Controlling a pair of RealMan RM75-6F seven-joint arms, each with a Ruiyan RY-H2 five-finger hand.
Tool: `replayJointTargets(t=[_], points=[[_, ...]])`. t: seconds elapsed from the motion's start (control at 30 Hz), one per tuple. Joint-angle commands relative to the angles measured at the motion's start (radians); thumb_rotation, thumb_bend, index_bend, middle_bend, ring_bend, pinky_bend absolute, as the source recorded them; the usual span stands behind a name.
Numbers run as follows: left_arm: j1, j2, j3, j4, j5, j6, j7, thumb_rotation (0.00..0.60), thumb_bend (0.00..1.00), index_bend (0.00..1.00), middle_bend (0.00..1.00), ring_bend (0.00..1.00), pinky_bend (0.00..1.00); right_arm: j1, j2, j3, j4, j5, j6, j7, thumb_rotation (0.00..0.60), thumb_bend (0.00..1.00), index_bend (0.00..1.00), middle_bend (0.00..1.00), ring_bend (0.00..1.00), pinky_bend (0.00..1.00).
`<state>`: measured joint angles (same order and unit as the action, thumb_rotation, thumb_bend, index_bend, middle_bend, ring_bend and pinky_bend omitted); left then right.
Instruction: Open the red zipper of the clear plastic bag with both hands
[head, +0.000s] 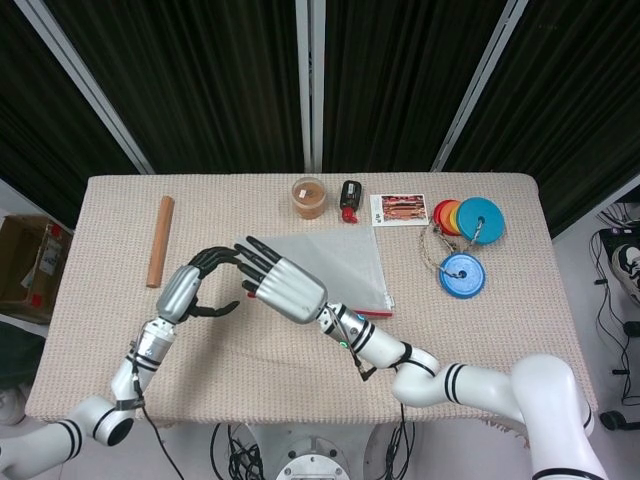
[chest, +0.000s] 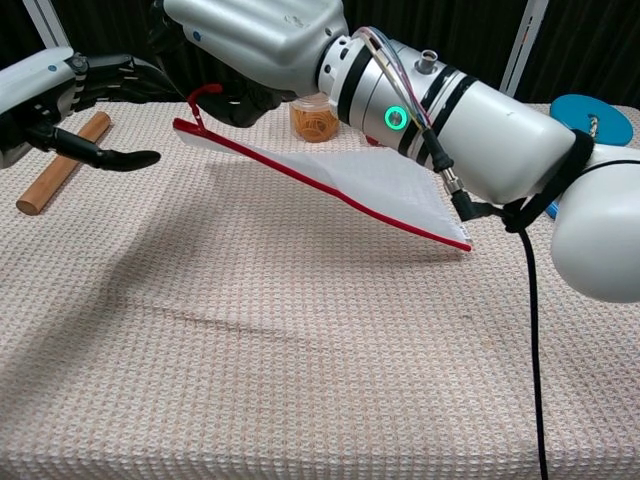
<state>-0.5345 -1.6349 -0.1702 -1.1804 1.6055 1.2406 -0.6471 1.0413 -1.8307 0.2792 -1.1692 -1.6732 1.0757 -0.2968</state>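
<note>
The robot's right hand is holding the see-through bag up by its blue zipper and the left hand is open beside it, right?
Nearly. The zipper is red, not blue, as the chest view shows. The right hand does hold the clear bag up by its zipper end, and the left hand is open beside it.

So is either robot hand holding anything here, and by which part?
The right robot hand holds the clear plastic bag by the left end of its red zipper edge, lifting that end. The left robot hand is open beside it, holding nothing.
</note>
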Motion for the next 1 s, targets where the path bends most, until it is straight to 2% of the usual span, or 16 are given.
replayJointTargets(t=[0.03,0.63,0.83,1.0], points=[[-0.016,-0.017,0.006,0.024,0.005,0.009,-0.025,0.600,0.19,0.31,0.19,0.13,0.14,0.010,-0.004,0.004,0.005,0.009,-0.004,0.002,0.600,0.49,0.88,0.28,0.08,0.11],[-0.061,-0.053,0.046,0.100,0.005,0.030,-0.108,0.600,0.37,0.50,0.22,0.14,0.14,0.051,-0.025,-0.001,0.040,0.050,0.002,0.020,0.600,0.49,0.88,0.27,0.08,0.10],[-0.067,-0.067,0.053,0.111,-0.003,0.036,-0.166,0.600,0.41,0.66,0.33,0.15,0.14,0.058,-0.037,-0.009,0.056,0.056,0.010,0.024,0.600,0.49,0.88,0.27,0.08,0.10],[-0.066,-0.074,0.061,0.126,-0.013,0.038,-0.207,0.600,0.44,0.73,0.37,0.17,0.14,0.053,-0.041,-0.025,0.066,0.051,0.027,0.032,0.600,0.49,0.88,0.27,0.08,0.09]])
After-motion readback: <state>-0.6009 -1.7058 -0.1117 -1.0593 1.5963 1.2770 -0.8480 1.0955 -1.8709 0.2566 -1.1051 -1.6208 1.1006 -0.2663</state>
